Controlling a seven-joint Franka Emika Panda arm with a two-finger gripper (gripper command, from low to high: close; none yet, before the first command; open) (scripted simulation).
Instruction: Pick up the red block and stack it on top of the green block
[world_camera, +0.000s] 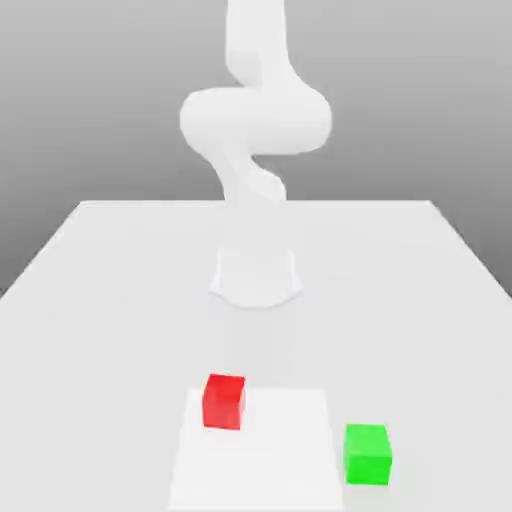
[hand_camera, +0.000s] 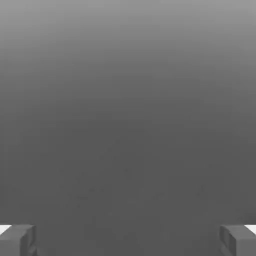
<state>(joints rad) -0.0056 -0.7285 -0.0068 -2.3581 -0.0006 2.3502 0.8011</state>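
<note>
On the counter (world_camera: 100, 300), one red block (world_camera: 224, 401) and one green block (world_camera: 367, 454) are recorded, well apart, the green at four o'clock from the red. Nothing is set between or upon them. The end effector (hand_camera: 128, 240) is released, fingers (hand_camera: 17, 240) spread wide, nothing grasped.

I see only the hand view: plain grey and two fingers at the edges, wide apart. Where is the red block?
Observer: The red block lies on the table, on a pale square patch.
Operator: And the green block?
Observer: The green block sits apart from it, toward the exterior view's right, just off that patch.
Operator: Is anything stacked yet?
Observer: No, each block rests on the table alone.
</note>
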